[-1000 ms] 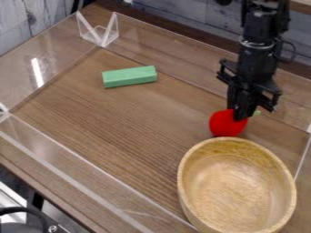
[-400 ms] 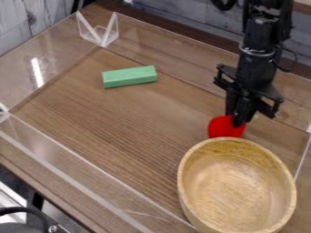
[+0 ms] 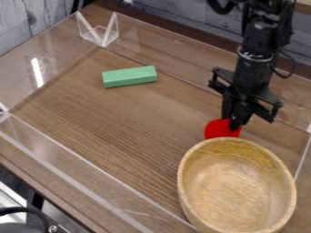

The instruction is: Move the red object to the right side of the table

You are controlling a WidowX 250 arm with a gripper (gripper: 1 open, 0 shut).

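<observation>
- the end effector (image 3: 238, 119) points down, clamped on the top of the red object (image 3: 219, 129).
- the red object sits at the right of the counter (image 3: 109, 118), just beside the wooden bowl's (image 3: 237, 191) far rim.
- a green block (image 3: 129, 76) lies well apart, toward the back left.

Pincer (image 3: 237, 118) grips red object (image 3: 219, 129) beside bowl (image 3: 238, 189).

Even, soft light falls on the desk (image 3: 109, 114), with only faint shadows. Pale glare streaks the clear acrylic walls (image 3: 49, 68). The small picture is slightly soft, with fine detail lost.
</observation>
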